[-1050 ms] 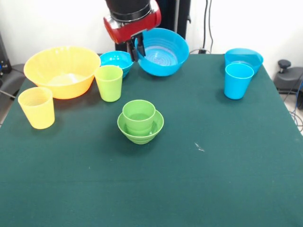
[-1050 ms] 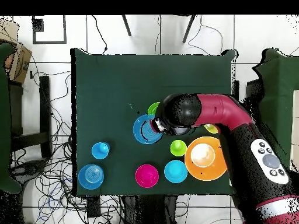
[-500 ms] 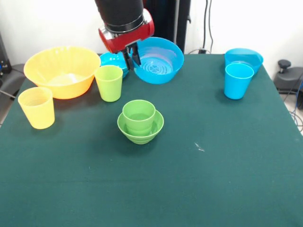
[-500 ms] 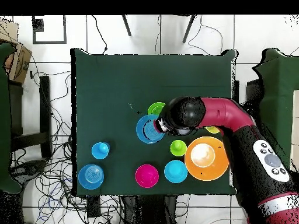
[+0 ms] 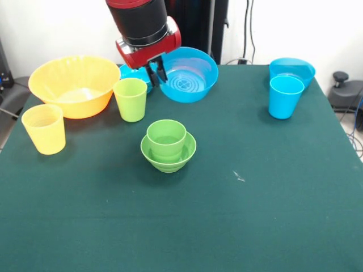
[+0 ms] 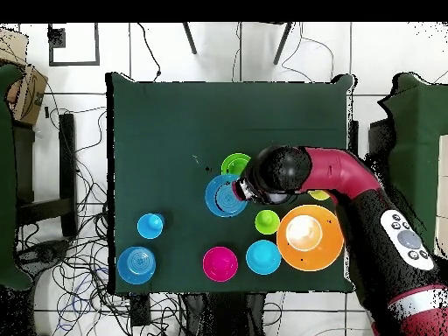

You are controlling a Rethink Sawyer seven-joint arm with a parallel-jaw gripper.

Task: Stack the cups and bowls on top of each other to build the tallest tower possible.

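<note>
The red and black arm's gripper (image 5: 156,71), clamped on the rim of the wide shallow blue plastic bowl (image 5: 187,75), has carried it lower and leftward over the past second, toward frame centre, where the tower (image 5: 168,146), a green stepped cup nested in a small green bowl, awaits its next tier.

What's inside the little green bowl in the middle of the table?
A green cup stands upright inside the small green bowl, its open mouth up. The cup's lower part and the bowl's bottom are hidden, so anything underneath cannot be seen.
</note>
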